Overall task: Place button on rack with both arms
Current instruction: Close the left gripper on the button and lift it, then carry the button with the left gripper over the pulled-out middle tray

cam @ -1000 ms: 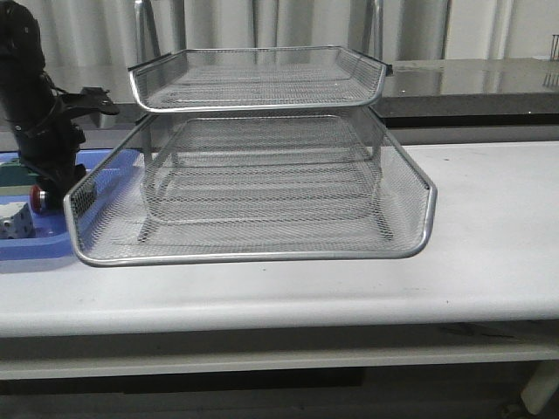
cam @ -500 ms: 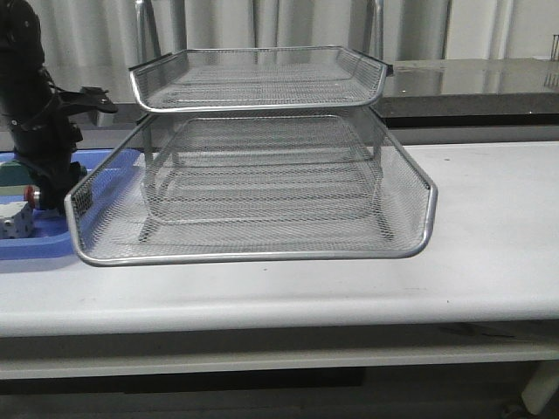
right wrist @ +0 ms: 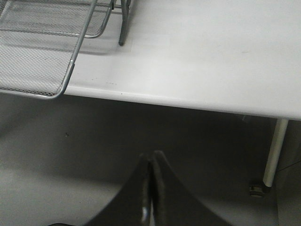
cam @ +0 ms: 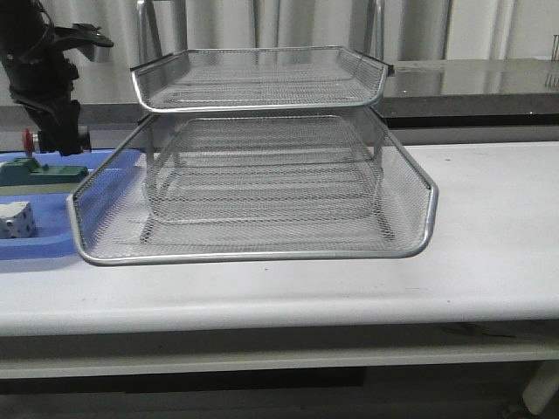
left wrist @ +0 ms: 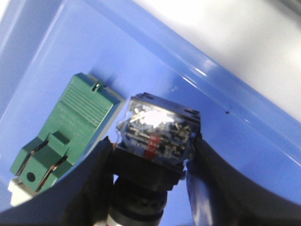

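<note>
- Two arms belong to this robot, and only the left arm point(cam: 44, 78) shows in the front view, at the far left.
- Nearest of all, the right gripper point(right wrist: 150, 188) hangs off the near edge of the white table point(cam: 489, 227), over the grey floor point(right wrist: 56, 155). Its two black fingers are pressed together with nothing between them.
- On the table stands the rack point(cam: 253, 157), a big silver wire rack with shiny rims. Its low shelf sticks out toward the near side and its top shelf sits higher and farther back.
- Left of the rack lies a flat blue tray point(cam: 35, 249), just beside the rack's low shelf.
- In the tray sits a small white cube point(cam: 16, 218), near the front.
- A green block point(cam: 39, 172) lies in the tray behind the cube.
- Above the far part of the tray, the left gripper point(left wrist: 153, 155) is clamped on the button point(left wrist: 157, 134). The black fingers point(left wrist: 94, 174) squeeze its see-through block from both sides.
- In the front view the button's red head point(cam: 28, 141) peeks out on the left of the gripper, up off the tray and above the green block.
- Farthest back are a dark counter point(cam: 472, 83) and pale curtains point(cam: 262, 22).
</note>
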Available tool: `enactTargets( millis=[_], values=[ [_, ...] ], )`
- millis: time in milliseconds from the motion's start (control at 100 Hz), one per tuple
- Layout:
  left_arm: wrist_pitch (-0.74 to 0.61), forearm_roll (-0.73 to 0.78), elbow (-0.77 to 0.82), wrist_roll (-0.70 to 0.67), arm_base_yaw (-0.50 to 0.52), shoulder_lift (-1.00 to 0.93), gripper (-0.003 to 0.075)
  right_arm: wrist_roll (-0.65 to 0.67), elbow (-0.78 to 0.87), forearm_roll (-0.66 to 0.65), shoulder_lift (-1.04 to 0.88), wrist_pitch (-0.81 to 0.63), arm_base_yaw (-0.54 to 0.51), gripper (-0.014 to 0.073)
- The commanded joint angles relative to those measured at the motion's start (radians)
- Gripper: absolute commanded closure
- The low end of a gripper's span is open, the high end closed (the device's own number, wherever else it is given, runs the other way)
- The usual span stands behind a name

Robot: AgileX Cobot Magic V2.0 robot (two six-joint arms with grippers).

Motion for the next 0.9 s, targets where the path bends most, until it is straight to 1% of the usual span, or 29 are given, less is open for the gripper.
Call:
enactTargets(
  millis=[0, 290, 400, 590, 790, 890],
  values=[
    [0.037, -0.003, -0.037, -0.029, 0.000, -0.095, 0.0713, -0.002, -0.033, -0.003, 0.003, -0.063, -0.003, 0.0662],
    [0.037, -0.003, -0.035, -0.089, 0.000, -0.178, 0.0713, -0.002, -0.033, -0.003, 0.003, -0.063, -0.003, 0.0662],
    [0.037, -0.003, -0.006, -0.111, 0.000, -0.237, 0.0713, -0.002, -0.033, -0.003, 0.003, -0.063, -0.003, 0.0662],
    [0.037, -0.003, 0.095, -0.117, -0.002, -0.366, 0.0713, -0.002, -0.033, -0.003, 0.003, -0.063, -0.003, 0.0662],
    [0.037, -0.005, 0.247, -0.160, -0.004, -0.519, 0.0713, -0.002, -0.033, -0.003, 0.003, -0.063, -0.003, 0.0662],
    [0.037, -0.046, 0.326, -0.161, -0.010, -0.596, 0.0713, -0.002, -0.033, -0.003, 0.003, -0.063, -0.003, 0.0662]
  ],
)
